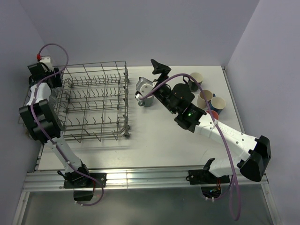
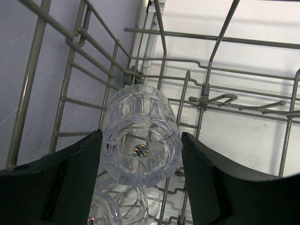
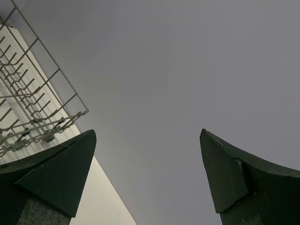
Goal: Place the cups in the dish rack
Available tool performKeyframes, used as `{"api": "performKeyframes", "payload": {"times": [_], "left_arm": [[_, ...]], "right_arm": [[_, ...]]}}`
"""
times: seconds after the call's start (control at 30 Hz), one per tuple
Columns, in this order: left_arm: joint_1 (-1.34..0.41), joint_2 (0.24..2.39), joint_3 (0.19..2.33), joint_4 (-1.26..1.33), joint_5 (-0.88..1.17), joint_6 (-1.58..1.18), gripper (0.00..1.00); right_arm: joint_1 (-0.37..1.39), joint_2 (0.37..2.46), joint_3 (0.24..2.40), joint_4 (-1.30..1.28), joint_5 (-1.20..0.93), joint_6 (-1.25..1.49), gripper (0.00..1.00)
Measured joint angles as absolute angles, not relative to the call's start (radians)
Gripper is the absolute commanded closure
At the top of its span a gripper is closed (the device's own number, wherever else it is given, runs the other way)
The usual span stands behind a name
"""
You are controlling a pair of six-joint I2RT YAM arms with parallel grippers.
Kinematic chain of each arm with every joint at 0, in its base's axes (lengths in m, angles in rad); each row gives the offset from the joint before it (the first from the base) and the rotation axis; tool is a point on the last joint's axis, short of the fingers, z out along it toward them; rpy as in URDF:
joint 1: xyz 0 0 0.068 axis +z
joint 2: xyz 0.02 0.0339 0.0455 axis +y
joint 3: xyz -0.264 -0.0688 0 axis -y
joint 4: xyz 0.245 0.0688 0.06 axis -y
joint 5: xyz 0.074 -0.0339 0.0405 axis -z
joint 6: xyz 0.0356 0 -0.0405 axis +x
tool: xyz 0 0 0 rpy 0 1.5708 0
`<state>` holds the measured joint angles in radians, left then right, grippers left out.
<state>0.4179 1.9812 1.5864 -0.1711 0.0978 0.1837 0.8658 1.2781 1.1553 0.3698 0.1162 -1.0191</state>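
Observation:
The grey wire dish rack [image 1: 96, 65] stands at the left of the table. My left gripper [image 1: 49, 75] reaches into its far left corner. In the left wrist view its fingers [image 2: 140, 136] sit against both sides of a clear glass tumbler [image 2: 140, 150], which lies tilted with its base toward the camera. A second clear tumbler [image 2: 112, 208] lies just below it on the rack wires [image 2: 206, 89]. My right gripper [image 1: 158, 67] is open and empty, raised and pointing up at the wall [image 3: 147, 133]. Mugs stand at the right: black [image 1: 195, 79], beige [image 1: 205, 98], blue [image 1: 218, 103], coral [image 1: 213, 115].
A grey mug [image 1: 148, 101] seems to stand under the right arm, just right of the rack. The right forearm crosses over the mug group and partly hides the coral one. The rack's corner [image 3: 28, 117] shows at the left of the right wrist view. Walls close the table on three sides.

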Motion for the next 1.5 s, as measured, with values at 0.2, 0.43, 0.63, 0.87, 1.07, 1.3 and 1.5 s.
{"api": "performKeyframes", "payload": {"times": [0.2, 0.43, 0.63, 0.87, 1.07, 1.3, 1.5], "left_arm": [[0.438, 1.986, 1.599, -0.194, 0.136, 0.136, 0.89], [0.453, 1.990, 1.603, -0.193, 0.159, 0.089, 0.95], [0.461, 2.000, 1.631, -0.229, 0.171, 0.064, 1.00], [0.463, 2.012, 1.662, -0.266, 0.175, 0.055, 1.00], [0.462, 2.025, 1.697, -0.306, 0.168, 0.041, 0.88], [0.460, 2.029, 1.702, -0.308, 0.155, 0.035, 0.76], [0.455, 2.046, 1.716, -0.300, 0.134, 0.020, 0.50]], "right_arm": [[0.866, 1.278, 1.155, 0.366, 0.116, -1.019, 0.02], [0.866, 1.278, 1.155, 0.355, 0.116, -1.019, 0.04], [0.866, 1.278, 1.155, 0.353, 0.116, -1.019, 0.04], [0.866, 1.278, 1.155, 0.350, 0.116, -1.019, 0.04], [0.866, 1.278, 1.155, 0.350, 0.116, -1.019, 0.04], [0.866, 1.278, 1.155, 0.350, 0.116, -1.019, 0.05], [0.866, 1.278, 1.155, 0.350, 0.115, -1.019, 0.05]]}}
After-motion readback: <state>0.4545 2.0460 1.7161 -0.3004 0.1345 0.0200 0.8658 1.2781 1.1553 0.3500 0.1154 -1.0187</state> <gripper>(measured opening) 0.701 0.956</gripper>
